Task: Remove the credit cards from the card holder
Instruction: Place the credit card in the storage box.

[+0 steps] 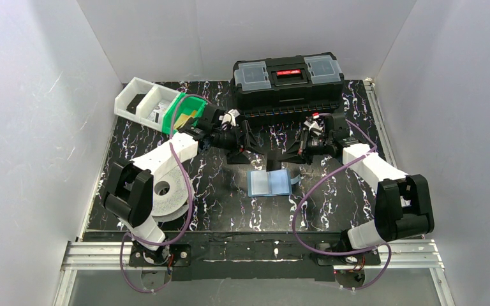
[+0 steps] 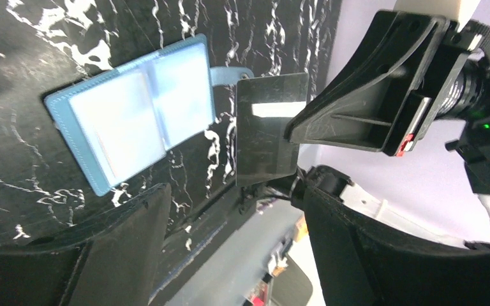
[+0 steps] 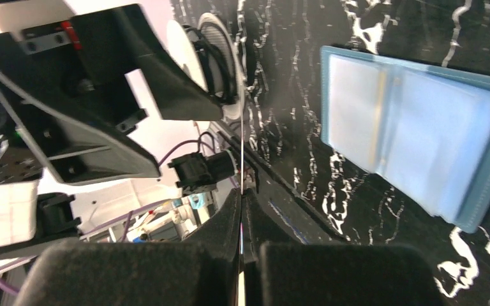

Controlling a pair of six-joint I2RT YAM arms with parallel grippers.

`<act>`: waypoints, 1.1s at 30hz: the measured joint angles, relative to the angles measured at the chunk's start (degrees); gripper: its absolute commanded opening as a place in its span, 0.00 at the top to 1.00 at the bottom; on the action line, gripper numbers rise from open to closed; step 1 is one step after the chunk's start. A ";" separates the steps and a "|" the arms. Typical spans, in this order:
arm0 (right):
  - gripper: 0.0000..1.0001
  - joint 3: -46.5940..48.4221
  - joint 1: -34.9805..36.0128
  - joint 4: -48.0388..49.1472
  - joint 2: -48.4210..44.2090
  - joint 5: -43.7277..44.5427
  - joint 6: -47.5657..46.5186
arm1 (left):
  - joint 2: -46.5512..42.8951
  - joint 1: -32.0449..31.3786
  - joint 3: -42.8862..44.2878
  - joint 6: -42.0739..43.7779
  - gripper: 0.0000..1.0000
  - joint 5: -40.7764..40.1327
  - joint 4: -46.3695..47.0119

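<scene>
1. The card holder (image 1: 269, 183) lies open and flat near the middle of the black, white-veined surface (image 1: 332, 204). Its paler blue inside faces up.
2. In the left wrist view, a small blue strap tab (image 2: 230, 73) sticks out from one short edge of the holder. In the top view that edge points to 3 o'clock.
3. The right hand (image 3: 242, 210) hangs just beyond the holder's far edge, at about 1 o'clock from it. Its fingers are pressed together on a thin credit card (image 2: 265, 134), which its own camera sees edge-on as a pale line between the pads.
4. From the left wrist camera the same card shows as a dark, glossy rectangle with a bright band of glare. Its true colour cannot be told. It is held clear of the holder, just beside the strap tab.
5. The left hand (image 2: 239, 191) sits at about 11 o'clock from the holder and faces the right hand. Its fingers are spread wide, with the card in the gap ahead of them, and they grip nothing.
6. A large black toolbox (image 1: 288, 83) with clear lid compartments stands at 12 o'clock from the holder, at the far edge of the surface.
7. A green bin (image 1: 185, 111) sits at 10 o'clock from the holder. Something tan-yellow lies inside it, too small to name.
8. A white divided tray (image 1: 141, 99) touches the bin's far left side.
9. A white roll (image 1: 166, 194) lies at 9 o'clock from the holder, beside the left arm's base link.
</scene>
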 measured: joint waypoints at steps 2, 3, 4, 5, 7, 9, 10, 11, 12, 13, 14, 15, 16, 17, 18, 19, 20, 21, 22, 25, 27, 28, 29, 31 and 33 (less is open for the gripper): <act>0.99 0.00 0.00 2.64 0.00 -1.73 2.78 | 0.00 0.20 -1.36 -1.62 0.26 2.05 2.34; 0.99 0.00 0.00 3.96 -0.02 -2.40 3.89 | 0.00 0.31 -1.77 -2.34 0.27 2.89 3.37; 0.99 0.00 0.09 5.38 -0.02 -3.13 5.14 | 0.00 0.35 -2.03 -2.99 0.27 3.58 4.26; 0.99 0.00 0.20 6.78 -0.02 -3.74 6.34 | 0.02 0.42 -2.10 -3.69 0.27 4.35 5.16; 0.99 0.00 0.59 9.11 -0.02 -4.50 8.39 | 0.04 0.42 -2.14 -4.83 0.29 5.51 7.04; 0.99 0.00 1.22 11.32 0.00 -5.31 10.21 | 0.04 0.42 -2.14 -5.70 0.32 6.36 8.57; 0.99 0.00 1.53 12.48 0.02 -5.62 11.28 | 0.04 0.42 -2.14 -6.25 0.34 6.86 9.33; 0.99 0.00 1.79 13.75 0.04 -5.97 12.24 | 0.04 0.42 -2.14 -6.69 0.36 7.15 9.86; 0.99 0.00 2.01 14.73 0.09 -6.27 13.14 | 0.04 0.42 -2.14 -7.02 0.38 7.41 10.38; 0.99 0.00 2.29 15.93 0.15 -6.62 13.99 | 0.04 0.42 -2.16 -7.43 0.39 7.72 10.91; 0.99 0.00 2.45 17.14 0.20 -6.91 14.84 | 0.04 0.42 -2.25 -7.98 0.41 8.07 11.50; 0.99 0.00 2.60 18.23 0.28 -7.19 15.82 | 0.04 0.42 -2.40 -8.39 0.44 8.41 12.11; 0.99 0.00 2.75 19.41 0.48 -7.52 16.50 | 0.04 0.42 -2.62 -8.94 0.46 8.70 12.76; 0.99 0.00 2.93 20.44 0.74 -7.82 17.31 | 0.04 0.42 -2.93 -9.44 0.48 8.96 13.60; 0.99 0.00 3.13 21.05 0.94 -8.00 17.64 | 0.07 0.42 -3.17 -10.03 0.51 9.22 14.19; 0.99 0.00 3.26 21.64 1.18 -8.13 18.03 | 0.15 0.42 -3.30 -10.47 0.53 9.49 14.71; 0.99 0.00 3.45 21.97 1.40 -8.20 18.45 | 0.20 0.42 -3.43 -10.99 0.57 9.68 15.41; 0.99 0.00 3.63 22.23 1.57 -8.33 18.75 | 0.22 0.42 -3.58 -11.50 0.61 9.92 16.04; 0.99 0.00 3.87 22.49 1.70 -8.35 18.88 | 0.22 0.42 -3.76 -11.96 0.67 10.10 16.74; 0.99 0.00 4.46 22.75 2.14 -8.31 18.84 | 0.22 0.42 -4.02 -13.44 0.89 10.93 18.36; 0.92 0.02 4.52 22.86 2.34 -8.24 18.86 | 0.24 0.70 -4.11 -13.97 1.00 11.30 18.84; 0.82 0.02 4.55 22.69 2.36 -7.98 18.82 | 0.28 0.83 -4.13 -14.40 1.00 11.58 19.19; 0.68 0.02 4.63 22.21 2.43 -7.61 18.56 | 0.28 0.94 -4.17 -14.62 1.00 11.96 19.80; 0.36 0.35 4.90 20.55 2.45 -6.86 17.73 | 0.28 0.92 -4.17 -14.71 1.00 12.07 20.22; 0.10 1.25 5.25 18.60 2.45 -6.21 16.57 | 0.28 0.92 -4.17 -14.19 1.00 11.45 19.28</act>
